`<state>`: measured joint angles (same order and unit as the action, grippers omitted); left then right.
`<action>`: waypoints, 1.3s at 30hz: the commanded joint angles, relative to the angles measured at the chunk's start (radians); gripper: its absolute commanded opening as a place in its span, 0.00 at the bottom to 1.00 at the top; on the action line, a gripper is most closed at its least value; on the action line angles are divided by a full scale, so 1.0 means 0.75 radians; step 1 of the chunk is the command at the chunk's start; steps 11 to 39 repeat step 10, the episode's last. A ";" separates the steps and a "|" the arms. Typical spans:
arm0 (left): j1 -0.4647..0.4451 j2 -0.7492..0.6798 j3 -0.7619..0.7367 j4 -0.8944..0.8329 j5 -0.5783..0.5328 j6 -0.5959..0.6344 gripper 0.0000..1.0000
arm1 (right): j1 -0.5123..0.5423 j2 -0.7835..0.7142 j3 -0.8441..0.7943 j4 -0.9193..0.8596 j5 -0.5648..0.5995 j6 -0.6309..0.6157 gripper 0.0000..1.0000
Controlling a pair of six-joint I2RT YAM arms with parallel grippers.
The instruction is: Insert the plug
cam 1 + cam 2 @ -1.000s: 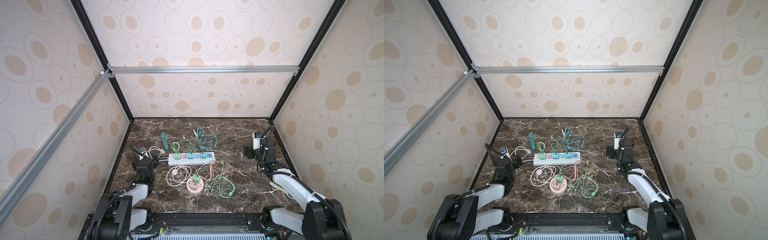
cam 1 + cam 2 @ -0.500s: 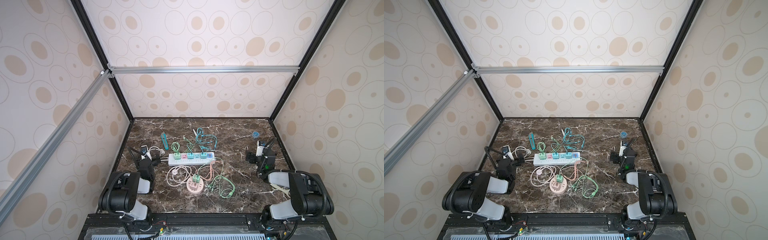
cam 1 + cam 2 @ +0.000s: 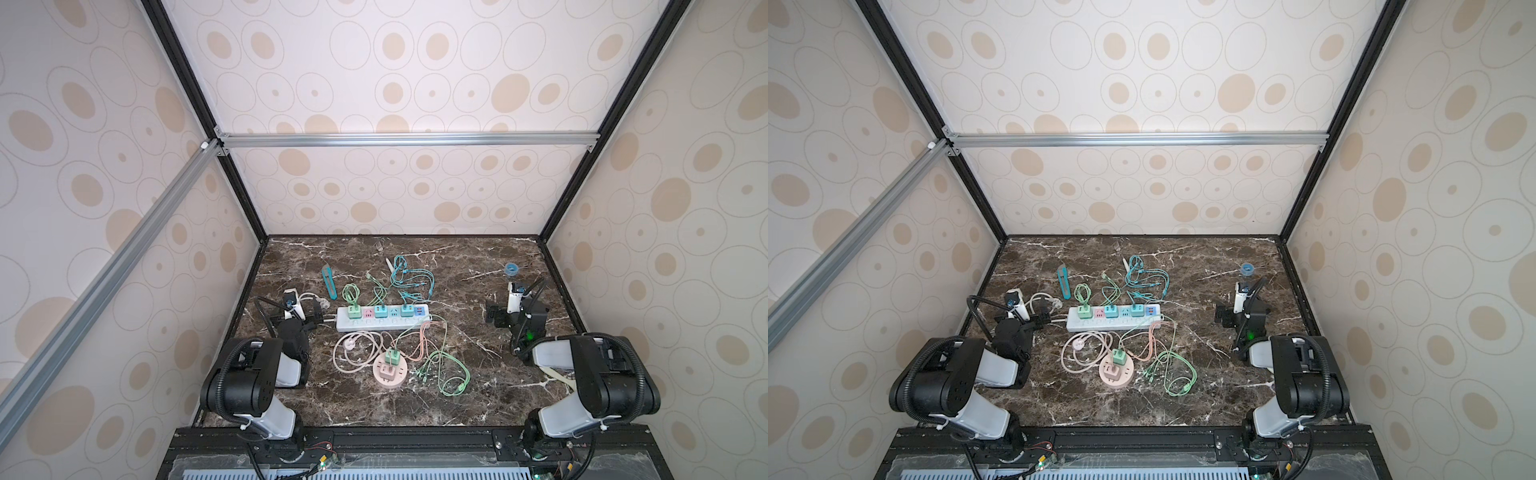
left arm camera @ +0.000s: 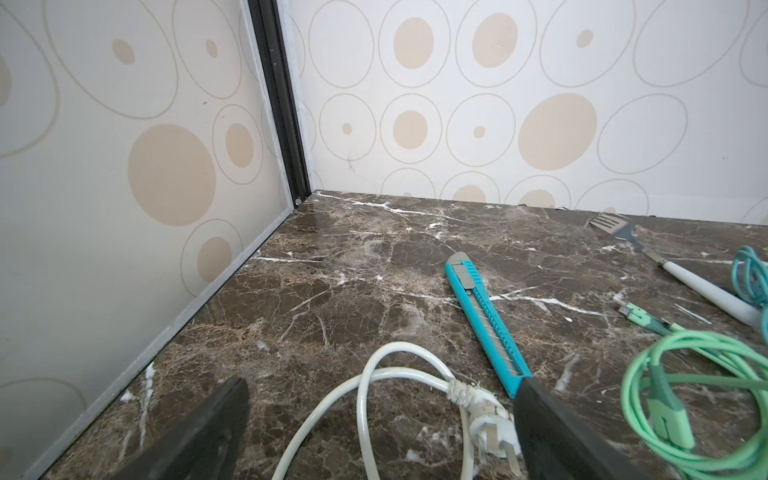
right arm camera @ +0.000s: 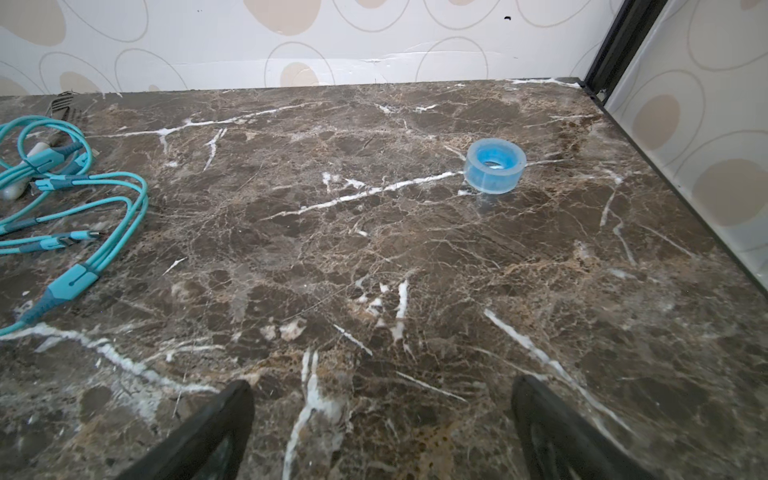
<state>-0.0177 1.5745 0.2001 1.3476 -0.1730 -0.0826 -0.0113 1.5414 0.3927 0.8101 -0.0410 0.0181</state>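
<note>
Brown veined marble tabletop (image 3: 478,291), oblong power strip (image 3: 374,326), flat-pinned white plug (image 4: 490,428), left tool (image 4: 380,399) and right tool (image 5: 382,395) gaping, empty

White power strip (image 3: 374,326) flat mid-table; green plug (image 3: 353,311), two teal plugs (image 3: 380,311) seated in it, in a row.

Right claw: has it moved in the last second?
Yes. In a top view the right claw has drawn back toward the near edge: the blue tape roll it hid a second ago now shows beyond it.

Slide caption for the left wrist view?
Open left gripper frames the white plug on the marble table, teal utility knife beside it.
</note>
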 commanded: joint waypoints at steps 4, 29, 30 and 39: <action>0.001 0.003 0.004 0.060 0.013 0.035 0.99 | 0.013 -0.010 0.025 0.000 0.026 -0.015 1.00; -0.001 0.003 0.006 0.060 0.012 0.039 0.99 | 0.017 -0.010 0.025 -0.002 0.036 -0.017 1.00; -0.001 0.003 0.006 0.060 0.012 0.039 0.99 | 0.017 -0.010 0.025 -0.002 0.036 -0.017 1.00; -0.001 0.003 0.006 0.060 0.012 0.039 0.99 | 0.017 -0.010 0.025 -0.002 0.036 -0.017 1.00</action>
